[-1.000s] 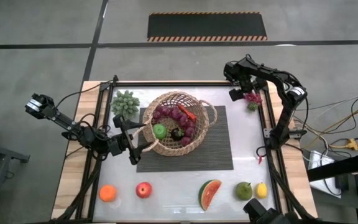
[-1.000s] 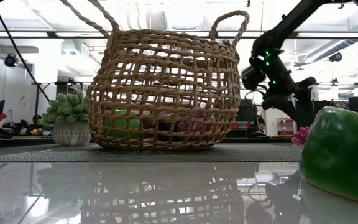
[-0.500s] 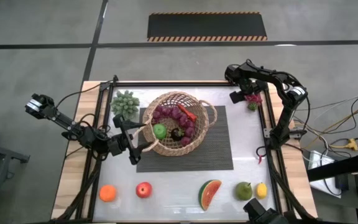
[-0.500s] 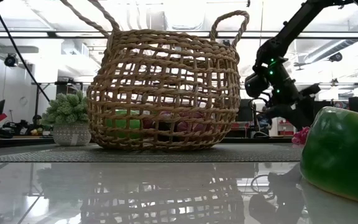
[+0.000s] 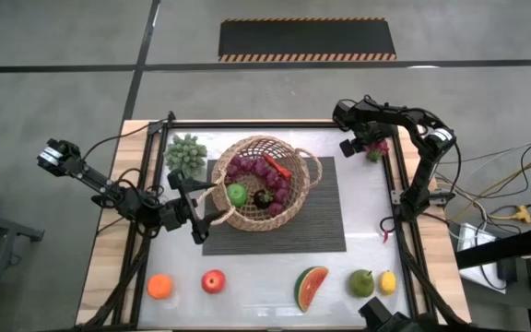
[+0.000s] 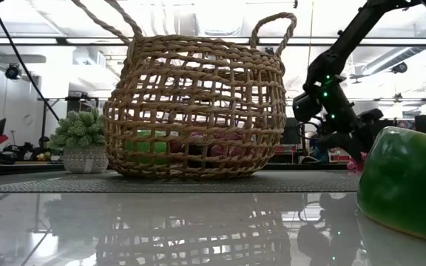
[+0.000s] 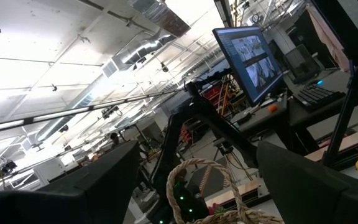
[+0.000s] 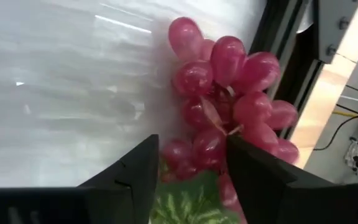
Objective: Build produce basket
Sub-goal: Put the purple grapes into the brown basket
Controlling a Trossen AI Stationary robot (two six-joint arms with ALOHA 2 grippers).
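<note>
High view: the basket (image 5: 265,183) sits on a dark mat (image 5: 325,226) at table centre, already holding purple grapes (image 5: 252,168), a green apple (image 5: 237,194), a red chili pepper and a dark plum (image 5: 262,197). Left out along the near edge: orange (image 5: 159,287), red apple (image 5: 213,281), watermelon slice (image 5: 311,287), pear (image 5: 362,282), lemon (image 5: 388,281). A potted green succulent stands beside the basket. Judged roughly half loaded. Left gripper (image 5: 194,210) waits at the basket's rim, fingers spread, empty. Right gripper (image 5: 365,145) is down at the far right corner over a red grape bunch (image 5: 375,148).

Low view: basket (image 6: 195,103) upright, fruit visible through the weave; right gripper (image 6: 350,144) low beside it.

Left wrist view: a basket handle (image 7: 199,186) just ahead, nothing between the fingers.

Right wrist view: red grape bunch (image 8: 229,102) sits between the fingers (image 8: 132,171), which flank it part-way in; firm pinch not confirmed. Likely the next piece to go in.
</note>
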